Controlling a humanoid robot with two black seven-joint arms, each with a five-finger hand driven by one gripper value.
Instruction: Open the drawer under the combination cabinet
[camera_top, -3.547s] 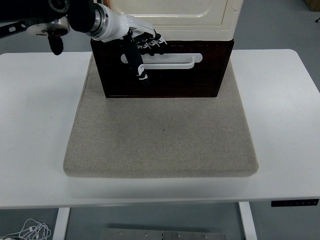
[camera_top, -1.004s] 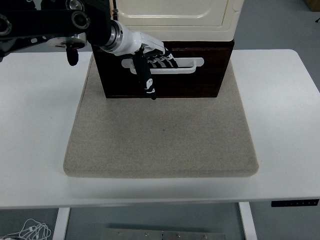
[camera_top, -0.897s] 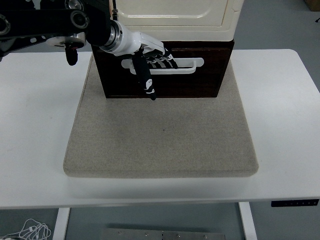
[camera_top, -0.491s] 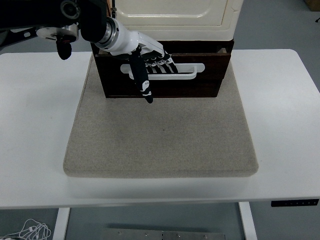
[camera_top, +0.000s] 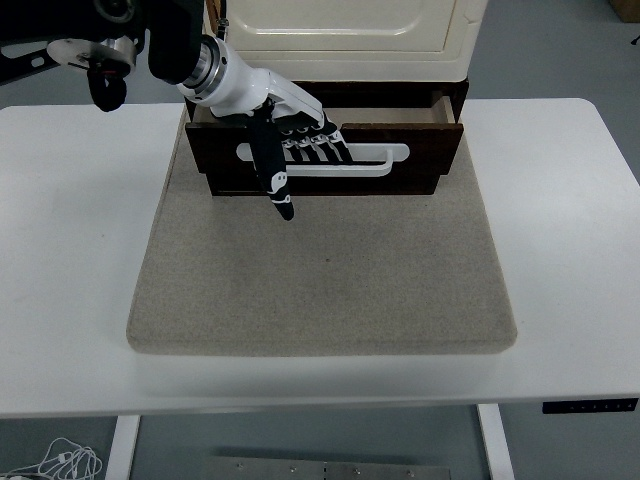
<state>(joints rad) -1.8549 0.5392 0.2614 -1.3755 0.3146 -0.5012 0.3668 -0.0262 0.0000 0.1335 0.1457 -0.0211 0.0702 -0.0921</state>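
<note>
A cream cabinet (camera_top: 345, 25) stands at the back of the table on a dark brown drawer unit. The drawer (camera_top: 410, 160) sticks out a little toward me, with a dark gap showing behind its front panel. Across the panel runs a white bar handle (camera_top: 375, 155). My left hand (camera_top: 300, 140), white-shelled with black fingers, comes in from the upper left and has its four fingers hooked through the left part of that handle. Its thumb (camera_top: 277, 185) points down in front of the panel. No right arm shows.
The cabinet rests on a grey felt mat (camera_top: 325, 270) that covers the middle of the white table (camera_top: 560, 250). A black arm joint (camera_top: 105, 85) hangs at the upper left. The floor shows beyond the table's far corners.
My left hand went from in front of the drawer into the handle, hooked it and pulled toward me. The drawer front has slid out, opening a gap at its top.
</note>
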